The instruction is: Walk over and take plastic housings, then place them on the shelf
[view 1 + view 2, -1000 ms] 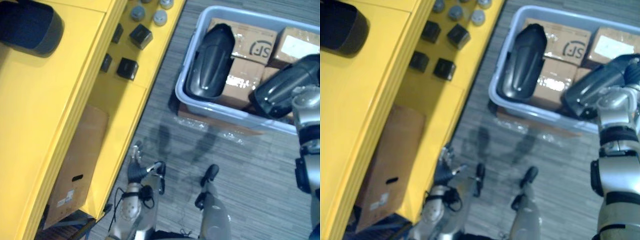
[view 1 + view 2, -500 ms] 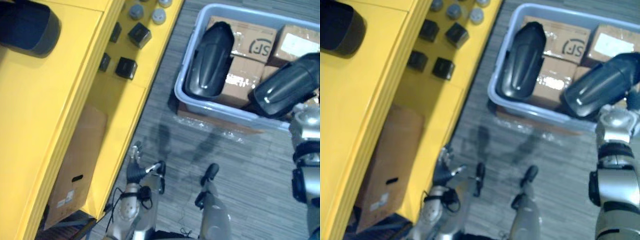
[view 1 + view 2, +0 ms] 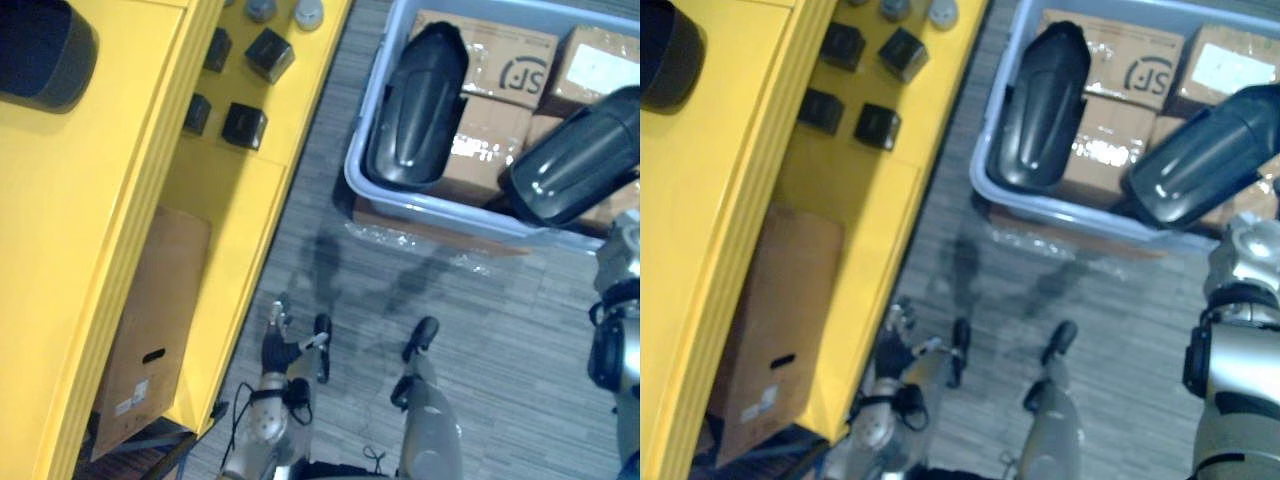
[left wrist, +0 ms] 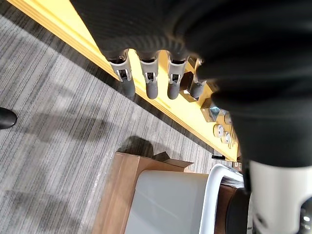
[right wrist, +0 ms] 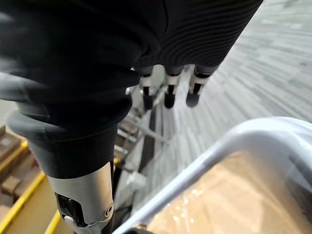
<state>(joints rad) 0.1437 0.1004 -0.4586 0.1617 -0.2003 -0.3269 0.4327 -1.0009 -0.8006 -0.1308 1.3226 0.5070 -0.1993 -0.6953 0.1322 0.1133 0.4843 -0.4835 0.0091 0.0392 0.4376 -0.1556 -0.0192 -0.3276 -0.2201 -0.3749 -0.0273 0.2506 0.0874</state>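
A black logo is printed on a cardboard box point(image 3: 510, 62) in the far bin point(image 3: 440, 212). White labels on the right-hand box point(image 3: 600, 70) and the near-left carton point(image 3: 150, 320) are unreadable.

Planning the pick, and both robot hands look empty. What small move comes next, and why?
Probably reach the right robot hand into the grey bin toward the nearer black housing: its fingers hang open by the bin's rim, holding nothing.
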